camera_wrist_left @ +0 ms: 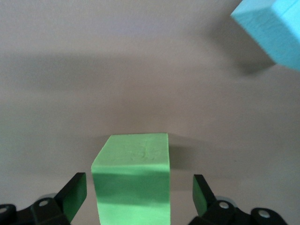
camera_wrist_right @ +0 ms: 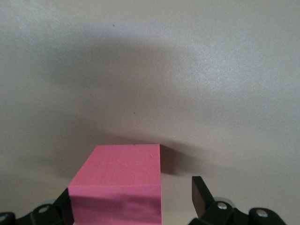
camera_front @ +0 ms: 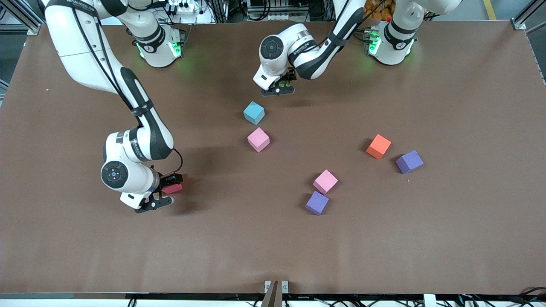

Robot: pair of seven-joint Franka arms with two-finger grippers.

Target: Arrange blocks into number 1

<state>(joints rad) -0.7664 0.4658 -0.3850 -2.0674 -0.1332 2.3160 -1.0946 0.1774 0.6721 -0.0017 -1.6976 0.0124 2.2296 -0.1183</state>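
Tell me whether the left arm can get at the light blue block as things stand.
Probably yes. The left gripper sits just above the table beside the light blue block, with bare table between them, but its open fingers straddle the green block.

A robotics lab. Two white arms (camera_front: 128, 140) are bolted along one edge of a wide brown table (camera_front: 448, 238), their bases glowing green. Just past that edge sit a power strip (camera_front: 184, 7), bundled cables and aluminium framing (camera_front: 19, 15). Loose foam cubes (camera_front: 258, 139) lie scattered on the table as test pieces.
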